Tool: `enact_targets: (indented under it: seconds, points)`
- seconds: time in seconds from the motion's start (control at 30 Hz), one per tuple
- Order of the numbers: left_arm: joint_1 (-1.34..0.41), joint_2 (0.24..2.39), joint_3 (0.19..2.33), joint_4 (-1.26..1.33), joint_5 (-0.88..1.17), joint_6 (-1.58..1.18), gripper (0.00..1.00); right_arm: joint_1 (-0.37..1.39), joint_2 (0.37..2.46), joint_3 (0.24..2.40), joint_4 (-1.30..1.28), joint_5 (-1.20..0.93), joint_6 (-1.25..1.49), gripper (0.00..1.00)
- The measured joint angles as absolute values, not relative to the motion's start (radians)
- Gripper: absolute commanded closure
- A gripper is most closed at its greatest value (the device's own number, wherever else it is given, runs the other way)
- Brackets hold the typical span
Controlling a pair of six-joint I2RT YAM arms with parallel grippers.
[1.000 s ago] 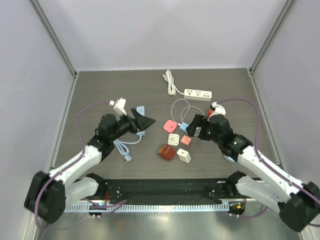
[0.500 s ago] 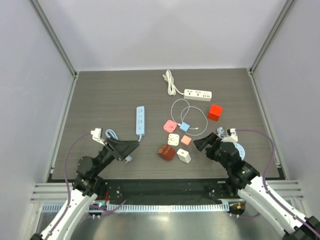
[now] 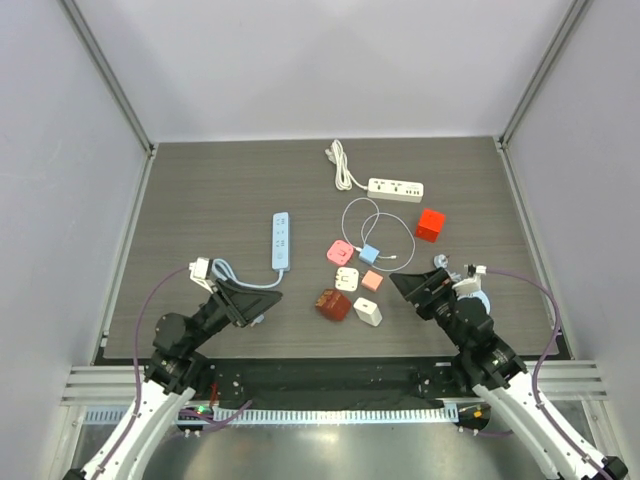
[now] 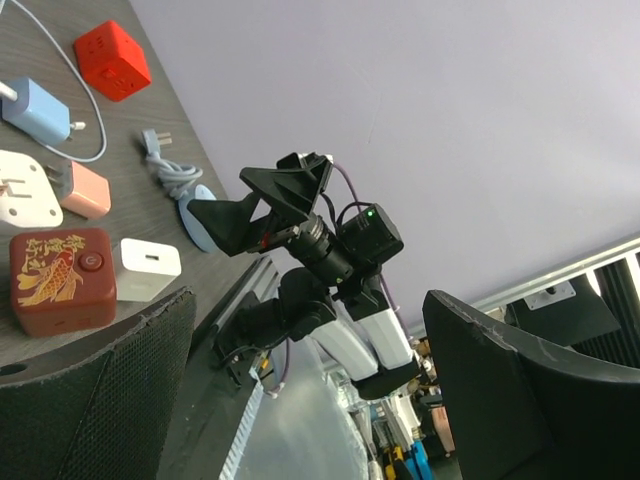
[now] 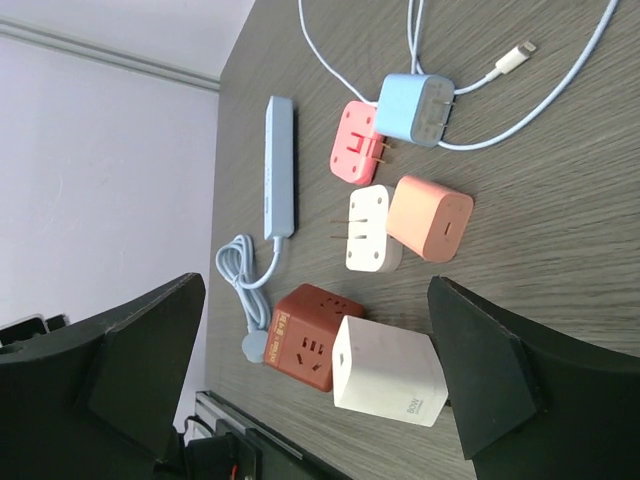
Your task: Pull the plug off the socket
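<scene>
A dark red cube socket (image 3: 331, 304) lies on the table near the front middle. A white cube plug (image 3: 368, 312) sits just apart from its right side. Both also show in the right wrist view, socket (image 5: 310, 335) and plug (image 5: 388, 372), and in the left wrist view, socket (image 4: 60, 280) and plug (image 4: 146, 269). My left gripper (image 3: 255, 298) is open and empty, left of the socket and apart from it. My right gripper (image 3: 405, 288) is open and empty, just right of the plug, not touching it.
A light blue power strip (image 3: 280, 241) with a coiled cable lies at the left. A white strip (image 3: 396, 188) lies at the back and a red cube (image 3: 431, 224) at the right. Pink (image 3: 341, 250), white (image 3: 347, 278), salmon (image 3: 372, 281) and blue (image 3: 369, 252) adapters lie behind the socket.
Both arms have drawn back from over the table's middle to the near edge, uncovering the blue strip and the red cube. Since half a second ago they have shifted only slightly.
</scene>
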State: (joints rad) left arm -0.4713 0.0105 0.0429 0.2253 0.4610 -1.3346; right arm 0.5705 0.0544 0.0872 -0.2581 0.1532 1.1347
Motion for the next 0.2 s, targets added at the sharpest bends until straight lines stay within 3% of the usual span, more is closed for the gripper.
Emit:
enact_targets:
  seconds: [0.2]
  points:
    - [-0.471, 0.010, 0.043, 0.193, 0.472, -1.331, 0.02, 0.570, 0.061, 0.072, -0.205, 0.115, 1.154, 0.00]
